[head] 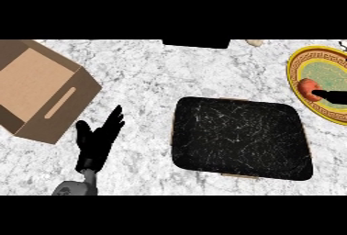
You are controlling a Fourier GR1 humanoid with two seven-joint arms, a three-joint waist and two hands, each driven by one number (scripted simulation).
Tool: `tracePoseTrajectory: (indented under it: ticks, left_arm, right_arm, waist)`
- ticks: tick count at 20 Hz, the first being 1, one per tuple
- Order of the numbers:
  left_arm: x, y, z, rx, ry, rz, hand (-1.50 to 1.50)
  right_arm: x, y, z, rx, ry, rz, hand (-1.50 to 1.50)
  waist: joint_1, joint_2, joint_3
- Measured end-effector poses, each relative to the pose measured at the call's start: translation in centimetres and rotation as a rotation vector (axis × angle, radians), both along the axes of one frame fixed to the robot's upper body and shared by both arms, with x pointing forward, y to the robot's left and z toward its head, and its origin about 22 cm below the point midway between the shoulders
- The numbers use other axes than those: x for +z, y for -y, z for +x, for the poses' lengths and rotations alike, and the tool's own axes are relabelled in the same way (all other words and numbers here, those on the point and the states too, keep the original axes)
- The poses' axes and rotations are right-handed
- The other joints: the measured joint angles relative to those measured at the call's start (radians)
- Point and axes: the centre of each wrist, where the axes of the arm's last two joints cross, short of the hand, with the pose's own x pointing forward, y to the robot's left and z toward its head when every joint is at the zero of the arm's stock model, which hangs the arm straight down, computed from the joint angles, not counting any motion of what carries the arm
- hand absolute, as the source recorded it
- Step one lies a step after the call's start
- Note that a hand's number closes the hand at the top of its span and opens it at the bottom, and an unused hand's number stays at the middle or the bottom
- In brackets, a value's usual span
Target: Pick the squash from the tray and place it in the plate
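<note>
Squash (309,87) (orange-red) sits on the yellow-rimmed plate (296,69) at far R of the marble worktop (149,69), w/ the right hand (332,96) coming in from the R edge, its dark fingers (324,95) touching the squash; can't tell if they're pinching it or just laid against it. Black tray (240,137) lies mid-worktop, just L of the plate. Left hand (98,137) rests L of tray, fingers straight & spread, pointing up; open cardboard box (41,89) further L.
</note>
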Motion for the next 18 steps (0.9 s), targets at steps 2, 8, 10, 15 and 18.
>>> tracePoseTrajectory:
  ticks: [2,8,10,15,18]
  left_arm:
    - [-0.1,-0.2,-0.1,0.008,0.000,-0.001,0.00]
    - [-0.2,-0.5,-0.2,0.016,-0.003,0.002,0.00]
    - [-0.1,-0.5,-0.3,0.023,-0.002,-0.002,0.00]
    - [-0.1,-0.9,-0.5,0.036,-0.002,-0.004,0.00]
    - [-0.4,-0.8,-0.8,0.042,-0.011,-0.007,0.00]
  right_arm:
    - [0.3,0.7,-0.3,-0.005,0.034,0.056,-1.50]
    - [1.7,3.8,-2.2,0.022,0.042,0.193,-1.50]
    - [1.6,4.9,-3.2,0.058,0.036,0.227,-1.50]
    - [1.8,7.4,-5.8,0.124,-0.021,0.250,-1.50]
    - [1.6,8.5,-7.1,0.139,-0.066,0.234,-1.50]
  waist:
    - [-0.005,0.000,0.000]
    - [-0.018,-0.003,-0.001]
    - [-0.023,-0.004,-0.001]
    - [-0.031,-0.007,0.000]
    - [-0.040,-0.010,0.000]
